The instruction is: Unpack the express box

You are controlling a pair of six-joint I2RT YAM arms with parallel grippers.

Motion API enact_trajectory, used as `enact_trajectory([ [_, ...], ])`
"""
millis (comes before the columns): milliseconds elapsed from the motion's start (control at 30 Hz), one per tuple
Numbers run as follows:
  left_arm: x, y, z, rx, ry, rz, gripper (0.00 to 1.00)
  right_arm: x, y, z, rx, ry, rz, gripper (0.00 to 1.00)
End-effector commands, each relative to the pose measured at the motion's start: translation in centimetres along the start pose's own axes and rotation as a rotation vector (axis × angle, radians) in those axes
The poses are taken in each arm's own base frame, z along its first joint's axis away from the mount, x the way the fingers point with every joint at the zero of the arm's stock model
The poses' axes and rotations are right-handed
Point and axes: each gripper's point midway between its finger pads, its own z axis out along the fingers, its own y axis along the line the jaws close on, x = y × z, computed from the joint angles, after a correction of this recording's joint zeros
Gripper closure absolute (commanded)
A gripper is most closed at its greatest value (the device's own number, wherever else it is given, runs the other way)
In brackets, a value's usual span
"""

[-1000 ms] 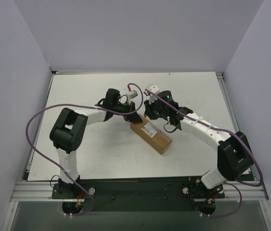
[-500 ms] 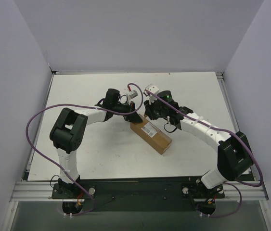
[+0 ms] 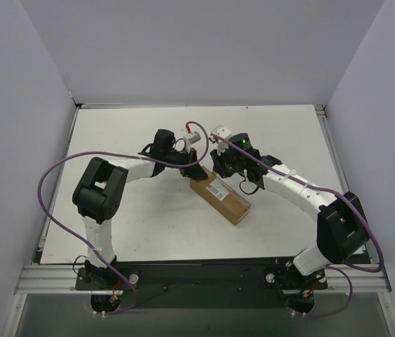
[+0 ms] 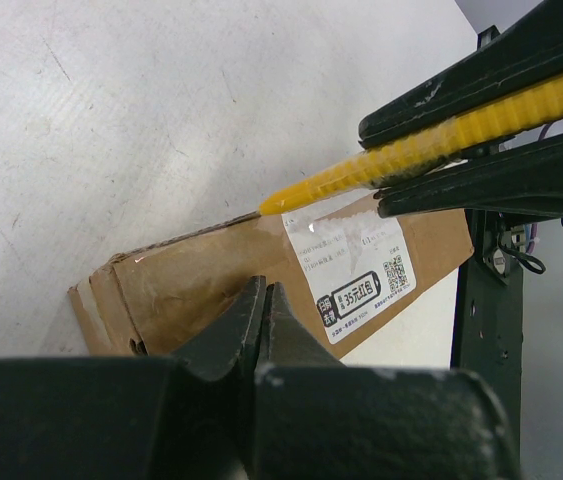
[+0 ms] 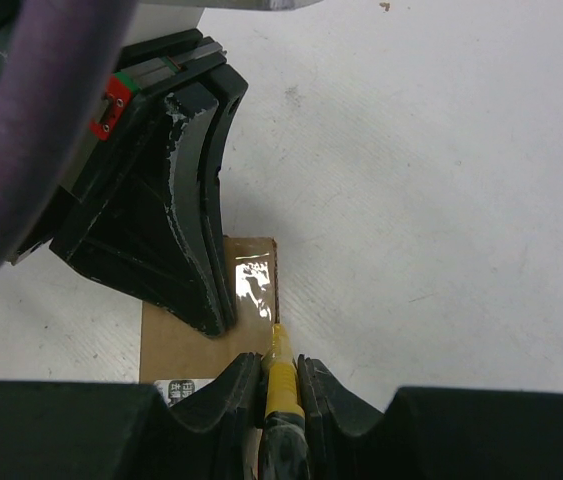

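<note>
The bench (image 3: 113,225) carries only one loose thing, the express box (image 3: 219,196), which lies flat near the middle, a little toward the right edge, with its long axis slanting from the far left to the near right; its top is seen to be closed, and nothing from inside it is visible anywhere; the unpacking is therefore judged to be at its very beginning.

The left gripper (image 4: 264,300) is closed with nothing between its fingers, and its tips are set down on the far end of the box top, apparently to pin the carton in place; the right gripper (image 5: 279,375) is clamped around the utility knife (image 4: 391,165), whose yellow nose is held at the top edge of the box at that same far end, just beside the left fingers; whether a blade is out cannot be told.

The label (image 4: 356,265) is seen whole and uncut; a glossy strip of tape (image 5: 251,285) at the end of the top is seen beside the knife's tip, and no slit can be made out in it.

What is judged to remain is nearly everything: the seam has to be cut, the top opened, and the contents taken out.
</note>
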Motion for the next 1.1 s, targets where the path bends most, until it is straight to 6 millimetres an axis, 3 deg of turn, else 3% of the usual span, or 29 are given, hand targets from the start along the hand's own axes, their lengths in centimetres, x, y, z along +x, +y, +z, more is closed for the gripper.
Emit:
enact_trajectory([
  [0,1.3,1.6,0.2,-0.04,0.023,-0.033,1.0,-1.3,-0.2,-1.3,0.017,-0.02,-0.016,1.0],
  [267,1.4,1.7,0.3,-0.046,0.019,-0.045,1.0,0.9,0.2,-2.7,0.012,0.067,-0.005,1.0],
  [1067,1.7,2.1,0.9,-0.098,0.009,-0.053,1.0,4.3,1.4,-6.3,0.021,0.183,0.019,1.0],
])
